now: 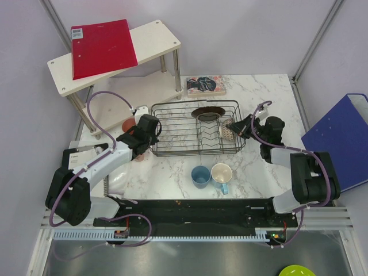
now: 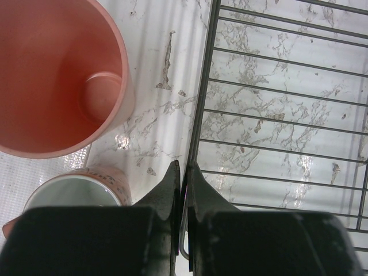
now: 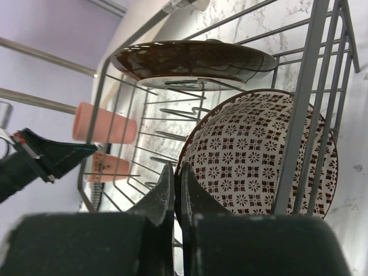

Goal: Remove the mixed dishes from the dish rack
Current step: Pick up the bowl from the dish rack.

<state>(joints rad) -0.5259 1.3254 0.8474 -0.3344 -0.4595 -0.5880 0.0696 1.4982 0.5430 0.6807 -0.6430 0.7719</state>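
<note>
Holding left end of dish rack (image 1: 195,154), left tool (image 2: 182,167) closed, right tool (image 3: 177,169) closed on brown-patterned bowl (image 3: 241,155)

I'm counting one dish rack (image 1: 172,153), one dark plate (image 1: 208,111), one patterned bowl (image 1: 226,131) and four to drink from: blue cup (image 1: 200,176), mug (image 1: 221,173), pink tumbler (image 2: 57,75), small cup (image 2: 72,192). One shelf (image 1: 155,37), one red folder (image 1: 102,49), one book (image 1: 205,85) and one binder (image 1: 339,138) are sitting around.

- Pale lilac walls (image 1: 241,29) close us in on three sides — the light is flat and even.
- We see a white marble tabletop (image 1: 172,172) with grey veins.
- At its back left stands a white two-tier shelf (image 1: 155,34), a red folder (image 1: 103,49) on top — a book (image 1: 205,85) lies just beside it.
- A blue binder (image 1: 339,138) sits at the right.
</note>
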